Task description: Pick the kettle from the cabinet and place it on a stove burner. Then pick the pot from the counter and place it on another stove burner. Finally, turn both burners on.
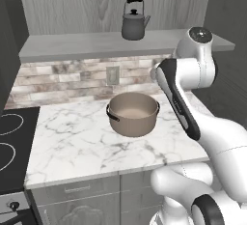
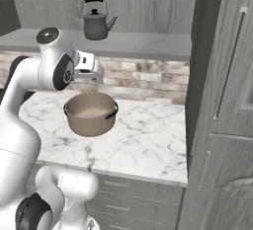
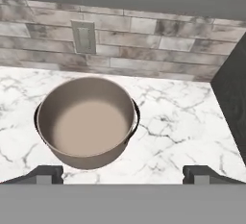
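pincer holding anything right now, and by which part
Nothing is held. The pincer is open, its tips wide apart above the pot on the counter; the kettle sits on the cabinet shelf.

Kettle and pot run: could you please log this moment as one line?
kettle: on cabinet shelf | pot: on counter | burners: bare | gripper: open, empty, above pot

one kettle (image 1: 133, 24), one pot (image 1: 133, 113), two burners (image 1: 8, 124).

Glossy white arm (image 1: 193, 69) (rounded links), dark joints.
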Controlling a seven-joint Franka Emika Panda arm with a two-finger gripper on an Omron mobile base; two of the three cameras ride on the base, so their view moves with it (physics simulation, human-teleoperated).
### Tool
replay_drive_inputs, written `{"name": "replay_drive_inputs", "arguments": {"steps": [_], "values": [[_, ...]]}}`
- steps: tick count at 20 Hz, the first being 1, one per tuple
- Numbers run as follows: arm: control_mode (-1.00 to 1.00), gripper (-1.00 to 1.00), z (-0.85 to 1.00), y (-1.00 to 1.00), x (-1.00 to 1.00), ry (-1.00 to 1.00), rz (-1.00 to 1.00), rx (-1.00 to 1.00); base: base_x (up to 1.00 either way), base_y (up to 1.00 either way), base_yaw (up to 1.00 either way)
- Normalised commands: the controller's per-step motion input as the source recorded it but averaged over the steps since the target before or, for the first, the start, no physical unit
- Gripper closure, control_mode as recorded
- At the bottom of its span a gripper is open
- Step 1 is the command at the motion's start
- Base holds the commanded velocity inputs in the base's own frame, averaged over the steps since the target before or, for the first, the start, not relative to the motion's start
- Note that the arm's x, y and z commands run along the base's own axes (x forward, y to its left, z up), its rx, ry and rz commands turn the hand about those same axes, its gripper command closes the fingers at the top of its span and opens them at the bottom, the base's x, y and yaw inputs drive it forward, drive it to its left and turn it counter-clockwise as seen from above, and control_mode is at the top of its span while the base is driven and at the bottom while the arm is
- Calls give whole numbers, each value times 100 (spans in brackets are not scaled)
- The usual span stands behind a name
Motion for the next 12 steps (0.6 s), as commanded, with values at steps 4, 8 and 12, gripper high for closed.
{"name": "replay_drive_inputs", "arguments": {"steps": [4, 8, 12], "values": [[-100, -100, 35, 10, 10, -11, -4, -6, 0, 0, 0], [-100, -100, 29, 10, 6, -8, -2, -5, 0, 0, 0], [-100, -100, 25, 6, 1, -8, -1, -4, 0, 0, 0]]}}
